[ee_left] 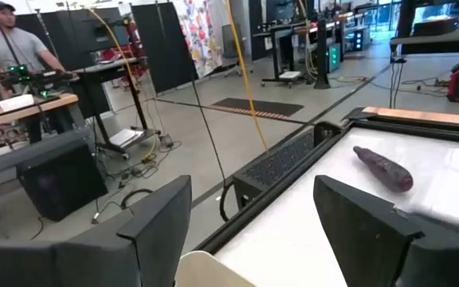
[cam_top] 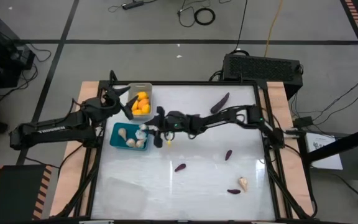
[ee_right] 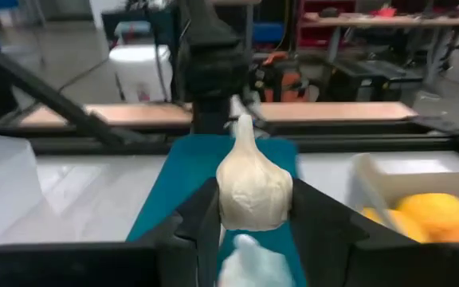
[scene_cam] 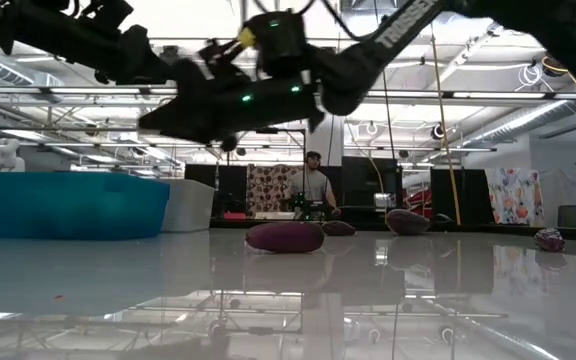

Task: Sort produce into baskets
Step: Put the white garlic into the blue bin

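Note:
My right gripper (cam_top: 149,130) reaches in from the table's right and is shut on a pale cream garlic bulb (ee_right: 253,187) over the teal basket (cam_top: 120,129), which holds other garlic bulbs. Behind it, the light grey basket (cam_top: 148,89) holds yellow-orange fruits (cam_top: 141,104). My left gripper (ee_left: 253,199) stands open and empty by the grey basket's left side. A large purple eggplant (cam_top: 220,102) lies on the table at the far right. Small eggplants (cam_top: 180,167) (cam_top: 228,154) and one garlic (cam_top: 243,183) lie in the near right part. My right gripper pinches the garlic bulb by its rounded sides (ee_right: 223,199) between its two fingers. The fingers come nearly level from the table's right. The bulb's pointed tip (ee_right: 245,127) stands free of the fingers, and the bulb is lifted clear over the teal basket.
A clear basket (cam_top: 127,190) sits near the table's front left. Another small eggplant (cam_top: 234,191) lies by the loose garlic. A black box (cam_top: 261,65) stands behind the far edge. A person (scene_cam: 314,185) stands in the room beyond the table.

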You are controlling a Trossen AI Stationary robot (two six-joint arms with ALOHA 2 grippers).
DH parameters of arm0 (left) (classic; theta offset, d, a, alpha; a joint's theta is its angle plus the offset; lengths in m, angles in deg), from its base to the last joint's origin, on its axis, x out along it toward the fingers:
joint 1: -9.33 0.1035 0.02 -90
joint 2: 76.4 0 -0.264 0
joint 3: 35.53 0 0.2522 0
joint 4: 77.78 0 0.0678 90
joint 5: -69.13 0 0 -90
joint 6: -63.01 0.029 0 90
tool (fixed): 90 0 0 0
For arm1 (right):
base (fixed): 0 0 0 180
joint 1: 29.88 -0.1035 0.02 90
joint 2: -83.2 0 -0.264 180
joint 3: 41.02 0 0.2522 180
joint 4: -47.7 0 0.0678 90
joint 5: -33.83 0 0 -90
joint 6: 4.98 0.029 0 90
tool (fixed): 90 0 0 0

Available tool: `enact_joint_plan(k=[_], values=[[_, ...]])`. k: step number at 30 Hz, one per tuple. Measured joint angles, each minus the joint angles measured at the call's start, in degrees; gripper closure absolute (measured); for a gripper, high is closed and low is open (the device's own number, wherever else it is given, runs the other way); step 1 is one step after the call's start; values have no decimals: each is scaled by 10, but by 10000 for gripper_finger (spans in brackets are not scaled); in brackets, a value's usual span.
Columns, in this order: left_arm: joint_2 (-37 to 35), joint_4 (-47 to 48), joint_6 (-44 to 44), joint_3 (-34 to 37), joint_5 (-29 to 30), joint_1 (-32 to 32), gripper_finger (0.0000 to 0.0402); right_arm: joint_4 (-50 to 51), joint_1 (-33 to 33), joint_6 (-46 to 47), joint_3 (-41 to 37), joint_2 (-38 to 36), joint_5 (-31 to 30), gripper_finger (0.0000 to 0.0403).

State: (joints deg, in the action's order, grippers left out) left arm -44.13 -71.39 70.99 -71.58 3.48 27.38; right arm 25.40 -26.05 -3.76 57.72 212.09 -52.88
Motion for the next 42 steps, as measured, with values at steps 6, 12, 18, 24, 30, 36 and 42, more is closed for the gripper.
enact_joint_plan(k=[6, 12, 18, 24, 30, 36, 42], values=[[0, 6, 0, 0, -2, 0, 130, 103, -9, -28, 107, 42, 1, 259], [0, 9, 2, 0, -3, -1, 130, 138, -17, -22, 129, 41, 20, 203], [0, 10, 0, 0, -20, -1, 130, 132, -21, 18, 129, 38, 71, 162], [0, 10, -1, 0, -47, -1, 130, 234, -18, 23, 132, -4, 73, 152], [0, 5, -14, 0, -107, -1, 130, 480, -12, 29, 144, -90, 70, 152], [0, 5, -16, 0, -141, -1, 130, 751, -14, 83, 145, -173, 72, 152], [1, -3, -13, 0, -169, -1, 130, 984, -33, 181, 145, -207, 69, 152]])
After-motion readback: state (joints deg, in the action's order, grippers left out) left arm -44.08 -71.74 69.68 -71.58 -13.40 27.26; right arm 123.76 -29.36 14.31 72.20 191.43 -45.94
